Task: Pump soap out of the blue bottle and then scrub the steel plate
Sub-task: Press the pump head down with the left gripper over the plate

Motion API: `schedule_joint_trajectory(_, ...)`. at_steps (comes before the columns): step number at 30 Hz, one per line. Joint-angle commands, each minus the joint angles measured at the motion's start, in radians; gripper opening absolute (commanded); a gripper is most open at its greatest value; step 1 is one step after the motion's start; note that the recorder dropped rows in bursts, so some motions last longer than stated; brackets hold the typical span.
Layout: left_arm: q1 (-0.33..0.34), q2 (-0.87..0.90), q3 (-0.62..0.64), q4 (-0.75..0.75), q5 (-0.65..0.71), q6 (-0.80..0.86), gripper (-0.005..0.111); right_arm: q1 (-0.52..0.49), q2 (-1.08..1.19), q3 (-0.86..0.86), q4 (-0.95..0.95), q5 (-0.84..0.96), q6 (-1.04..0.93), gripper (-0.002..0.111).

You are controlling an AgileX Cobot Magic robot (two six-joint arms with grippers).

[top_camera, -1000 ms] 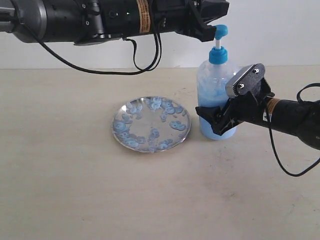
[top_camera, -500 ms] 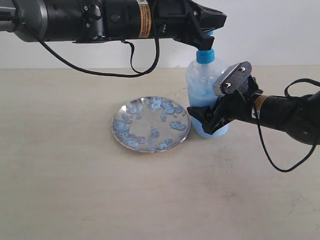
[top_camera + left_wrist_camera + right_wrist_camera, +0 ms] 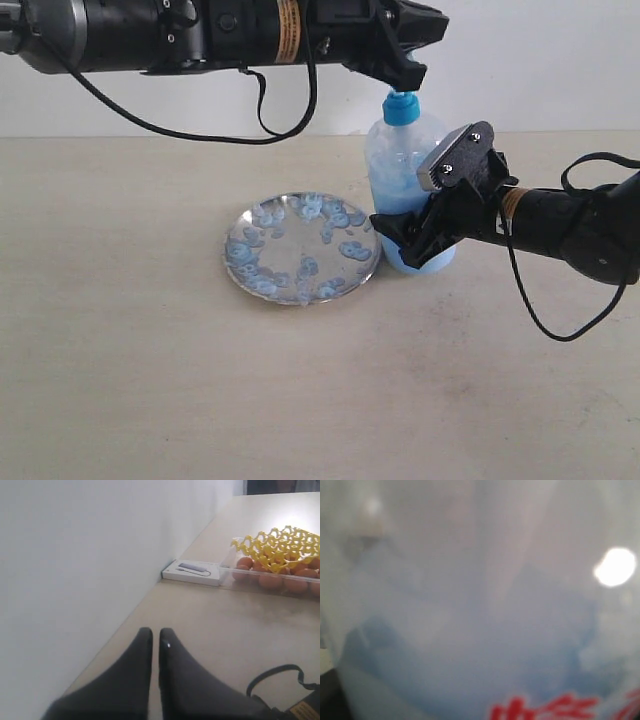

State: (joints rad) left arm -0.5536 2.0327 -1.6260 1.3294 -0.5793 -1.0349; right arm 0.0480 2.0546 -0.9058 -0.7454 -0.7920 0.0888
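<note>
On the table (image 3: pixel 150 400), steel plate (image 3: pixel 298 243) dotted with soap (image 3: pixel 352 250), blue bottle (image 3: pixel 398 165) upright just beside its rim, right gripper (image 3: pixel 402 243) clamped round the bottle's lower body, left gripper (image 3: pixel 410 68), fingers together, resting on the bottle's top.

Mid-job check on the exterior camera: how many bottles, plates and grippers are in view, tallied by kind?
Pump bottles: 1, the blue bottle
Plates: 1, the steel plate
Grippers: 2, the left gripper and the right gripper
Total: 4

blue bottle (image 3: pixel 396 168): clear, red print | soap (image 3: pixel 355 250): light blue | steel plate (image 3: pixel 295 243): silver
</note>
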Motion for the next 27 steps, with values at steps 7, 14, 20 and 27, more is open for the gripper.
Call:
schedule_joint_trajectory(7, -0.003, -0.029, -0.009, 0.009, 0.057, -0.006, 0.004, 0.003, 0.013, 0.007, -0.026, 0.067, -0.008, 0.0)
schedule_joint_trajectory(14, -0.003, -0.089, 0.053, 0.009, 0.082, -0.012, 0.004, 0.003, 0.013, 0.007, -0.026, 0.067, -0.008, 0.0)
schedule_joint_trajectory(20, -0.003, -0.165, 0.146, 0.004, 0.137, -0.012, 0.004, 0.003, 0.013, 0.007, -0.026, 0.067, -0.008, 0.0)
schedule_joint_trajectory(27, -0.003, -0.141, 0.177, 0.025, 0.154, -0.012, 0.004, 0.003, 0.013, 0.006, -0.026, 0.067, -0.012, 0.0)
